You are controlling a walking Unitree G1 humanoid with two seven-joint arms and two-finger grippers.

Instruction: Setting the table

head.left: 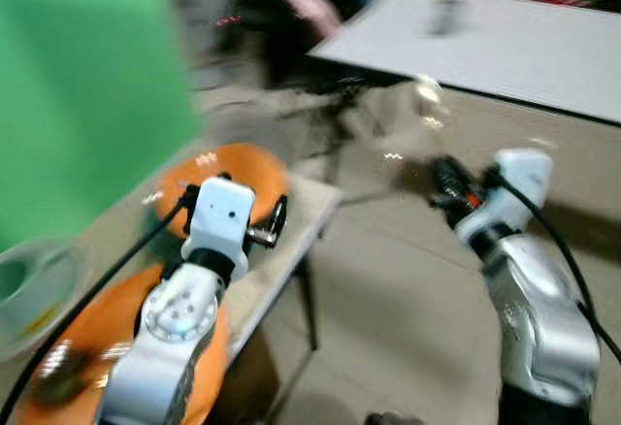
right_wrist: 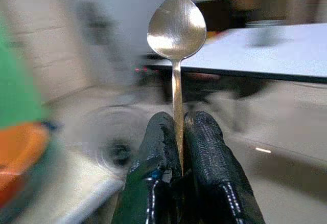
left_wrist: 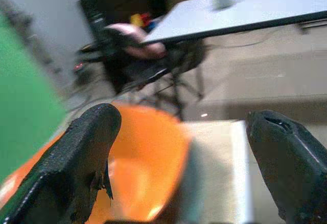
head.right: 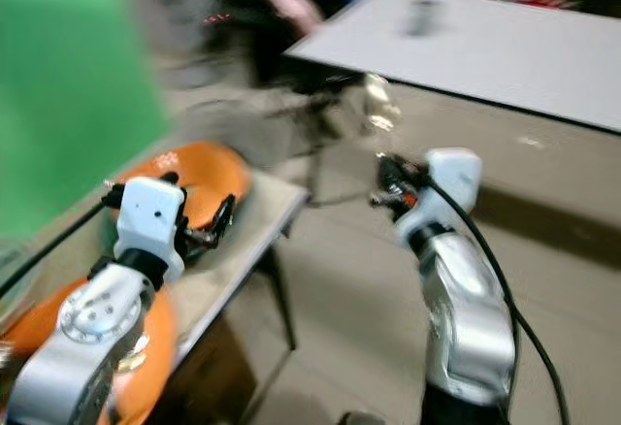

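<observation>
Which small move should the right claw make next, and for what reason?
Probably carry the shiny metal spoon left toward the small beige table. The right claw pinches the handle with the bowl upward, apart from that table, where the orange bowl sits under the open left claw.

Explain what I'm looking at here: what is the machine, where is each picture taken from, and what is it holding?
A humanoid robot with two silver arms. The two upper pictures come from its head camera, looking down; they are blurred. The two lower ones come from cameras on each wrist. The right gripper has its jaws shut on a metal spoon, bowl upward. The left gripper, jaws open and holding nothing, hovers over an orange bowl on a small table. A second orange bowl and a clear container lie nearer. A white table stands beyond.
</observation>
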